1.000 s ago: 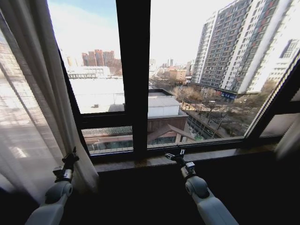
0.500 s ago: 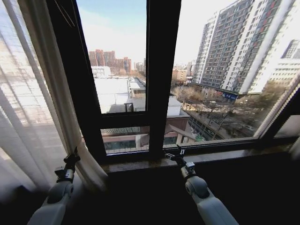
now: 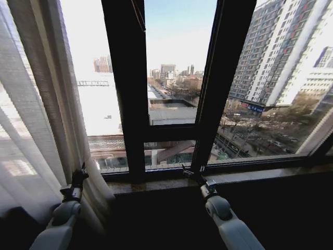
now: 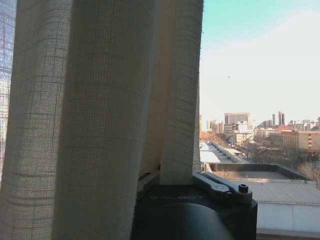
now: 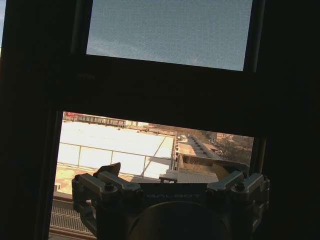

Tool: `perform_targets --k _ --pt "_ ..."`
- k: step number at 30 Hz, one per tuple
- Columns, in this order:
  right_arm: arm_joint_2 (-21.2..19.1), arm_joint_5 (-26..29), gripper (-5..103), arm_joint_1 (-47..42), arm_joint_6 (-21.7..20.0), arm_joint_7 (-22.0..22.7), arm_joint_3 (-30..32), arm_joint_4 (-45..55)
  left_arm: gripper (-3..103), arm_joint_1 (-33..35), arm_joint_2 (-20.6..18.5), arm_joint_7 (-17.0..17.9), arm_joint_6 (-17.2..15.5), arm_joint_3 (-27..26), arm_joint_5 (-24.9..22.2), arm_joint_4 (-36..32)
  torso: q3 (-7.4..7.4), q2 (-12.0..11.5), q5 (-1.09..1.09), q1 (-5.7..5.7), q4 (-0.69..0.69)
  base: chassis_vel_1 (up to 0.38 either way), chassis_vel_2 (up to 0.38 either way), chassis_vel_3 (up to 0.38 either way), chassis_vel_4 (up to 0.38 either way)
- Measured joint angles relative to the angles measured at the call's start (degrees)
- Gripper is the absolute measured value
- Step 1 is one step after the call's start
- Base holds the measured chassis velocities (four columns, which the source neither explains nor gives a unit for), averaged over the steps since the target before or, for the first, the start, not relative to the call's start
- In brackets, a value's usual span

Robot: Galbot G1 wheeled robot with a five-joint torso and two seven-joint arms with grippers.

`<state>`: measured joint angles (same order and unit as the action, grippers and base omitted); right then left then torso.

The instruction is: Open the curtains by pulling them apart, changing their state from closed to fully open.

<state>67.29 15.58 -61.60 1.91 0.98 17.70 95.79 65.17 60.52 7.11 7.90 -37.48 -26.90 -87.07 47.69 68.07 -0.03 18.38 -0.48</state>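
Main danger here: slipping of the sheer white pleated fabric curtains (image 3: 36,114) out of the black two-finger left gripper (image 3: 79,176). Seems clenched on just one narrow fold at the inner edge of the panel, judging from the left wrist view, where that fold (image 4: 177,150) drops straight down between the jaws of the left gripper (image 4: 177,177). Thin, smooth cloth and a small bite, so possible to lose with any quick sideways pull. Opposite danger too: pulling low on a tall panel, with the top lagging on its rail, could strain or jam the cloth instead of sliding it. Also possible for loose folds to wrap around the grey left forearm, since hanging right against it.

Second risk on the other side: black right gripper (image 3: 191,173), released with fingers spread wide (image 5: 170,182), holding nothing, sitting just above the brown stone window sill (image 3: 250,174) and near the dark vertical window frame bar (image 3: 125,104). Could knock against either with a turn of the body.

As for looks: bunched at the robot's left side of the window, cream-beige in the thick folds, a fine woven grid plain up close (image 4: 100,110), daylight glowing through the thinner parts. Most of the glass uncovered. At the far right edge, cannot tell what hangs there
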Motion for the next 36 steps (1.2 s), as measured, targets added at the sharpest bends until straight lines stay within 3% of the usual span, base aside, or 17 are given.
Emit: perform_targets --k 6,15,22,36 --pt "0.0 0.0 100 0.0 0.0 0.0 0.0 0.0 0 0.3 -0.1 0.1 0.1 -0.1 0.0 -0.3 0.01 0.0 0.08 0.01 -0.08 -0.006 -0.012 0.001 0.005" --pt "0.0 0.0 100 0.0 0.0 0.0 0.0 0.0 0 0.8 -0.2 0.3 0.4 -0.5 0.0 -0.6 0.01 0.0 0.01 0.01 0.00 -0.008 -0.005 0.004 0.002" --pt "0.0 0.0 100 0.0 0.0 0.0 0.0 0.0 0 0.6 -0.2 0.4 0.5 -0.4 0.0 -0.7 0.01 0.0 0.04 0.01 -0.03 0.097 0.080 -0.100 -0.073" --pt "0.0 0.0 100 0.0 0.0 0.0 0.0 0.0 0 0.0 -0.4 0.4 0.5 -0.2 0.0 -0.1 0.00 0.0 0.04 0.01 -0.02 0.234 0.240 -0.243 -0.247"
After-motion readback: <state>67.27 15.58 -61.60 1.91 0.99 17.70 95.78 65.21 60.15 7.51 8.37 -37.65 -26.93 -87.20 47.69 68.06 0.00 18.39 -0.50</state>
